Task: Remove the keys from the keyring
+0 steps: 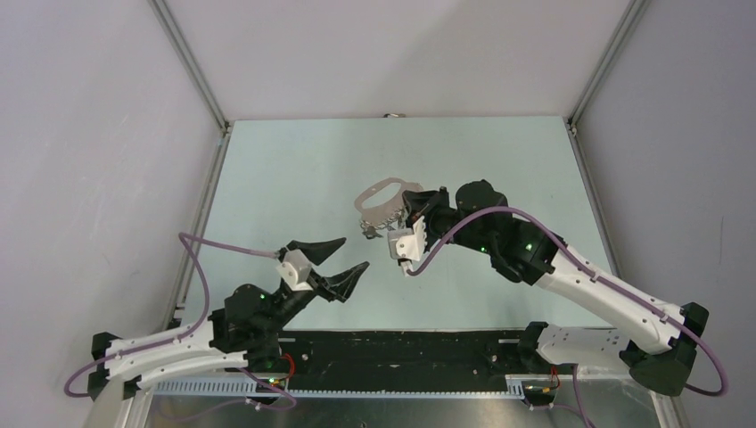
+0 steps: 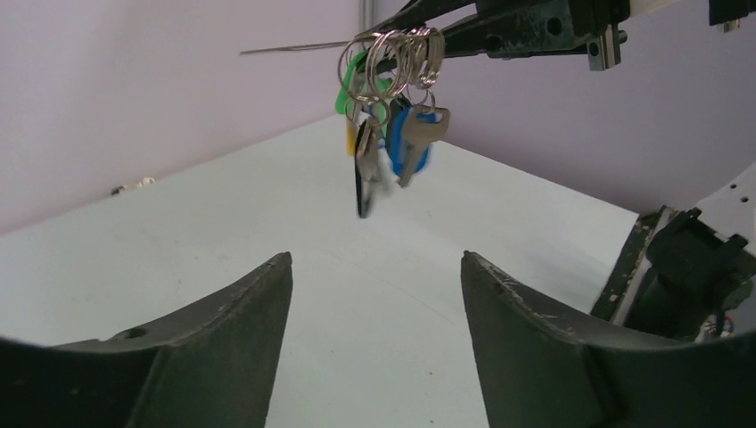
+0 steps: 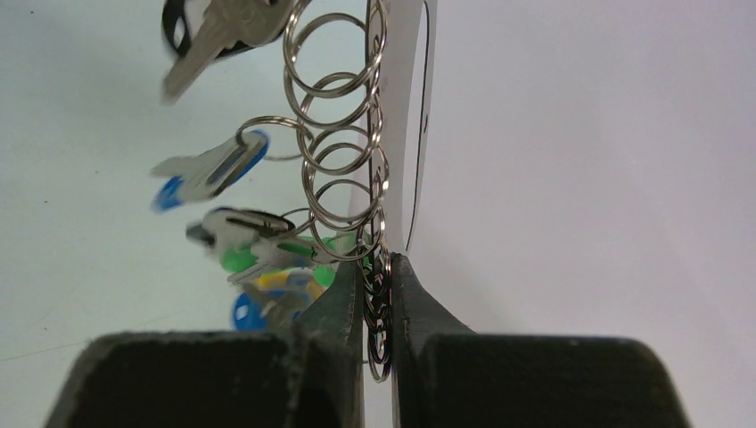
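My right gripper (image 1: 412, 214) is shut on the near edge of the keyring (image 1: 385, 196), a grey-beige oval loop held up above the table. In the right wrist view the keyring (image 3: 412, 107) stands edge-on above my closed fingertips (image 3: 343, 294), with several small steel split rings (image 3: 339, 134) strung along it and some pinched between the jaws. The keys (image 3: 214, 169), with blue, green, yellow and black heads, dangle from these rings. They also show in the top view (image 1: 370, 229) and left wrist view (image 2: 392, 134). My left gripper (image 1: 355, 253) is open and empty, low and to the left of the keys, apart from them (image 2: 376, 259).
The pale green tabletop (image 1: 294, 169) is walled by light panels with metal frame posts (image 1: 192, 67) at the back corners. A small object (image 1: 394, 115) lies at the far edge. A black strip (image 1: 401, 348) runs along the near edge between the arm bases.
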`<state>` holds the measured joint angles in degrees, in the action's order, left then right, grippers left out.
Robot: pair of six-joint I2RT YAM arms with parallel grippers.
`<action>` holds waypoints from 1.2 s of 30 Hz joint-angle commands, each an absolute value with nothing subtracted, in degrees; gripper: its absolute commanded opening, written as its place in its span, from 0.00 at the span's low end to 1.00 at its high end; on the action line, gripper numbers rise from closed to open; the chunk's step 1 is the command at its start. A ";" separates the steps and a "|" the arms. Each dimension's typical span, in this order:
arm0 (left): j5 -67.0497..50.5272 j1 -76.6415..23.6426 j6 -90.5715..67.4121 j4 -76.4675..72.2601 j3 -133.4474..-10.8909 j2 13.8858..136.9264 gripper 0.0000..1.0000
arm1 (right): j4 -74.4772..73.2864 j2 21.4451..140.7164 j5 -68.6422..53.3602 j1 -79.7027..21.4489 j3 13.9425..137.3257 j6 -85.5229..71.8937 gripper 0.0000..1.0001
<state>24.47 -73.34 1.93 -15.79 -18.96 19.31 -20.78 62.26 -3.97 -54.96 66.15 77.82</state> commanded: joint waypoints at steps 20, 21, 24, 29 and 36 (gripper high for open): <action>19.43 -73.28 14.45 -27.65 -22.06 26.93 0.47 | -18.42 60.41 -7.38 -57.04 68.95 76.93 0.00; 19.23 -73.29 14.62 -27.84 -22.06 27.04 0.46 | -18.45 60.48 -7.38 -57.19 68.92 76.92 0.00; 19.44 -73.27 14.96 -28.46 -22.21 27.42 0.45 | -18.50 60.55 -7.46 -57.50 68.91 76.90 0.00; 19.83 -73.15 15.25 -29.28 -22.61 28.31 0.37 | -18.68 60.64 -7.43 -58.03 68.91 76.74 0.00; 20.62 -73.05 15.32 -29.63 -23.02 28.77 0.11 | -19.21 60.56 -7.02 -58.20 68.80 76.26 0.00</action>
